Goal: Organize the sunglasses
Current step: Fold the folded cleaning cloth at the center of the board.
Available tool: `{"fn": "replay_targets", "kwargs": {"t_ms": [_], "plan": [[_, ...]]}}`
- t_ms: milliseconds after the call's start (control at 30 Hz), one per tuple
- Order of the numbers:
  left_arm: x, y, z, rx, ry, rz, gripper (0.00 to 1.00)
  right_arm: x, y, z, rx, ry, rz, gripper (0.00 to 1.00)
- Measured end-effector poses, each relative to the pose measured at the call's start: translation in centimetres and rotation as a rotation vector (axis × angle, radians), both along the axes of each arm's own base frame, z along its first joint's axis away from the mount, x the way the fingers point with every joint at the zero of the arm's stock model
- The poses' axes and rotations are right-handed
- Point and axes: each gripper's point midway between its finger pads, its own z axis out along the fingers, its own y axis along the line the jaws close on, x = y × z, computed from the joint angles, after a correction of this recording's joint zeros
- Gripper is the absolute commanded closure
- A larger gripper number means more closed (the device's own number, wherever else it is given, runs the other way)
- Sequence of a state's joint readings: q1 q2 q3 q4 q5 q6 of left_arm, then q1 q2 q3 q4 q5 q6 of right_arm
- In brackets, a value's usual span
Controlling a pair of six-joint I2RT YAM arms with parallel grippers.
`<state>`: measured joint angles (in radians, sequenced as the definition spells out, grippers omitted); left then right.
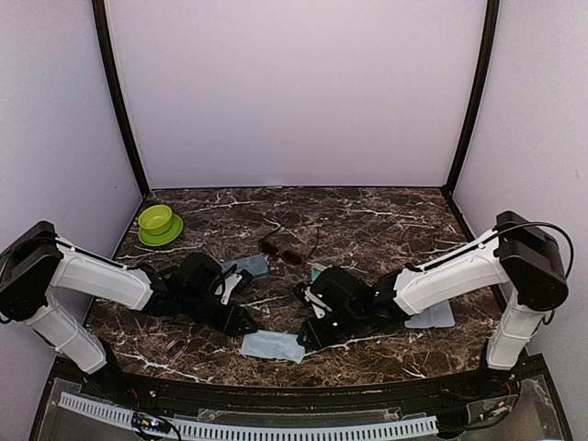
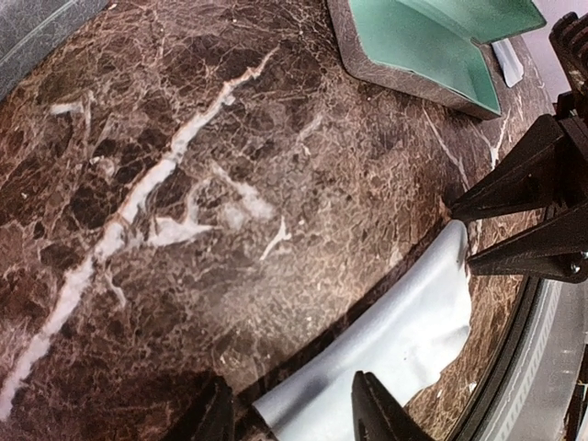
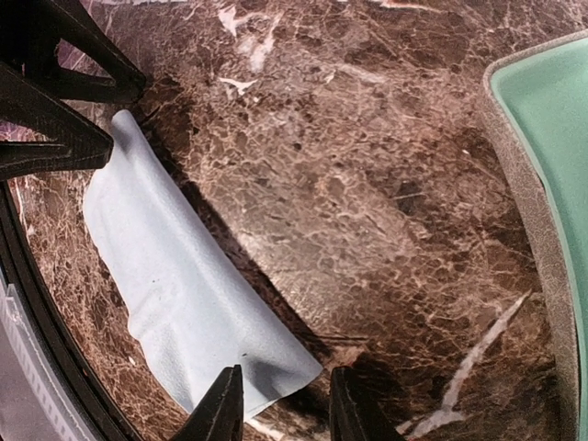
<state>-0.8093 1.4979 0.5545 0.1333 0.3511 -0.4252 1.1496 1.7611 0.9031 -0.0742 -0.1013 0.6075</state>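
Your left fingers (image 2: 377, 413) spread astride one end of the light-blue cloth (image 1: 273, 345), your right fingers (image 3: 220, 409) spread astride the other, reddish-brown sunglasses (image 1: 282, 250) lying beyond

Rear table (image 1: 386, 207) is open beyond the sunglasses (image 1: 285, 249). Front centre is tight: left gripper (image 1: 248, 322) and right gripper (image 1: 306, 338) flank the cloth (image 1: 273, 345).

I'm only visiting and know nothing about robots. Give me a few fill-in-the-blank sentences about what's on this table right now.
1. The bowl at the back left of the table is ____.
2. The left gripper and right gripper both reach for one light-blue ____.
3. The dark-lensed sunglasses are held by ____ gripper.
Missing words: green; cloth; neither.
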Motion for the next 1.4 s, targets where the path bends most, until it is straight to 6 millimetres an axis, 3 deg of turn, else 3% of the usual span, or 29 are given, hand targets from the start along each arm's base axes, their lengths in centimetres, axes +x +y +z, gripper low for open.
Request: {"fn": "replay_targets", "kwargs": {"t_ms": [600,1400], "plan": [[-0.05,-0.15,-0.14,-0.001,0.010,-0.010,0.62,0.57,0.10,-0.02,0.016,0.009,-0.009,0.70],[-0.25,0.16,-0.40,0.022,0.008,-0.025,0.78,0.63,0.24,-0.18,0.026,0.022,-0.005,0.84]]}}
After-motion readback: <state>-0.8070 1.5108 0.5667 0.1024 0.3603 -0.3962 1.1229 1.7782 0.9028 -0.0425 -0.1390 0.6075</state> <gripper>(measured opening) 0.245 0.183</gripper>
